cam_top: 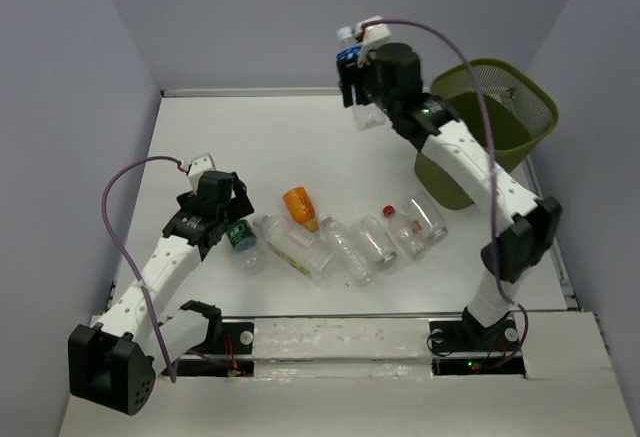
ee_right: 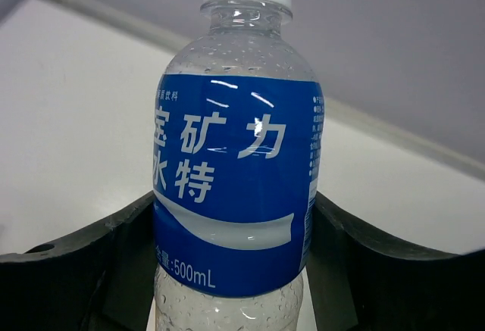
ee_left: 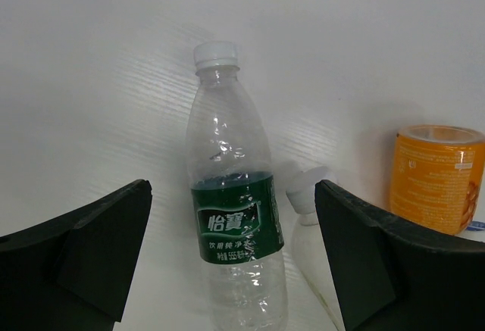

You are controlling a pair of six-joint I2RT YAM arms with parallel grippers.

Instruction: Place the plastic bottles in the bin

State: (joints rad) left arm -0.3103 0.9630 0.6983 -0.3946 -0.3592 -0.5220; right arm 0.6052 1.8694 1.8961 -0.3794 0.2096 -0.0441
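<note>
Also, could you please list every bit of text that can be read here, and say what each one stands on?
"矿力" over "水特": blue-label bottle, after a character cut off at the label's edge.
"500mL": low on the same label; the small print elsewhere on it is unreadable.
"怡寶": green-label bottle; the lines beneath are too blurred.
Orange bottle: fine print, too small to read.

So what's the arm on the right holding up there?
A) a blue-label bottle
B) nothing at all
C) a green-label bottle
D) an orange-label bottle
A: the right gripper has its fingers pressed against both sides of the blue-label bottle, as its wrist view shows.
</note>
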